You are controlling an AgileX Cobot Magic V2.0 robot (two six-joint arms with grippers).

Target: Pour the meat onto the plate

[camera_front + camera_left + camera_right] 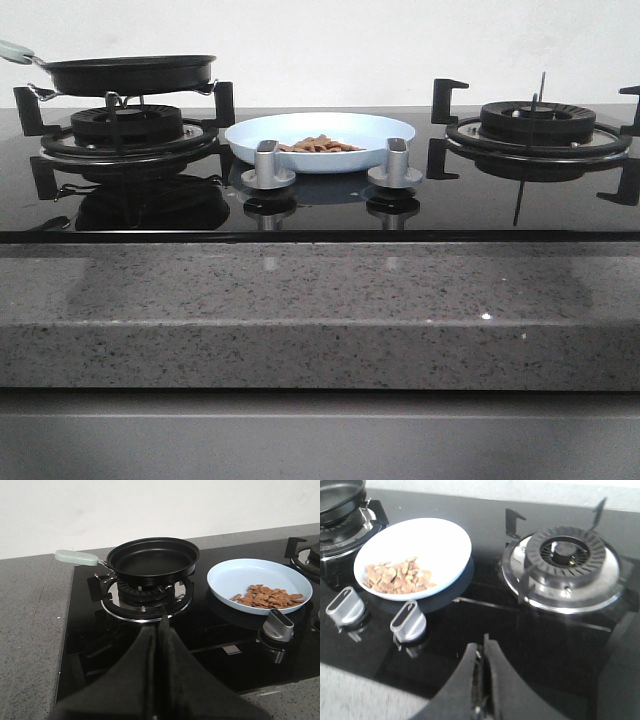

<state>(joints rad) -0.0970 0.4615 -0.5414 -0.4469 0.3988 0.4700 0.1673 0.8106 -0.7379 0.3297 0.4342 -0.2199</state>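
Meat [318, 145] lay as a low heap of small light-brown chunks inside the pale-blue plate [390, 128], at the centre of the front view, just behind the two silver stove knobs [268, 165]. In the left wrist view the heap [269, 597] sat toward the lower right part of the plate [235, 575]; in the right wrist view it [396, 576] lay toward the plate's [435, 540] lower left. The plate rested on the black glass cooktop [330, 215] between the two burners. The black frying pan [130, 72] stood level on the left burner's grate [120, 130] at upper left of the front view, pale handle [76, 556] pointing left; its inside looked bare in the left wrist view, so the pour read as done. The right burner [540, 125] carried nothing. Left gripper [159, 630] showed at bottom centre of its view, fingers pressed together on nothing; the pan lay straight ahead of it, handle running off to the upper left, plate off to the right. Right gripper [482, 652] likewise had its fingers together and gripped nothing, plate up and to the left of it. Neither arm appeared in the front view. Judged the left arm nearer the pan, should any move remain.
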